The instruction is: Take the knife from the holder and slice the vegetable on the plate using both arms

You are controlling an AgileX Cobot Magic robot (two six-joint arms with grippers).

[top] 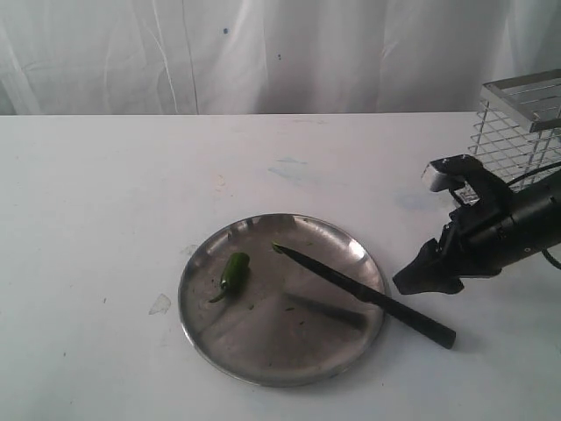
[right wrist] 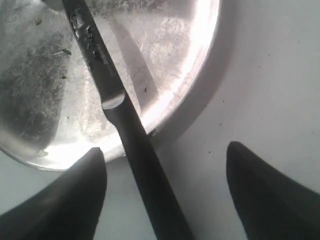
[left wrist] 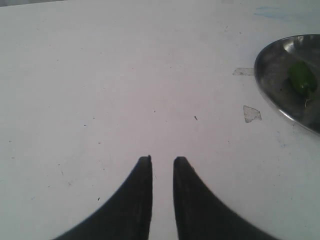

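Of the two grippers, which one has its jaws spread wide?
The right gripper: its jaws stand wide apart on either side of the knife handle. The left gripper shows only a narrow gap, over bare table.

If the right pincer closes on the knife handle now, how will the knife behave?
Probably stiff: the knife bridges the plate rim unbent. Likely pivots, since its handle slopes off the raised rim. The smooth handle could slip between the right pincer fingers.

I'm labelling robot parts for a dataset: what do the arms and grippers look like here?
The right arm is matte black and tubular, with a grey metal bracket on top and thin dark cables behind. Its right gripper has black, curved, tapering fingers. The left gripper shows the same black curved fingers. No markings are readable.
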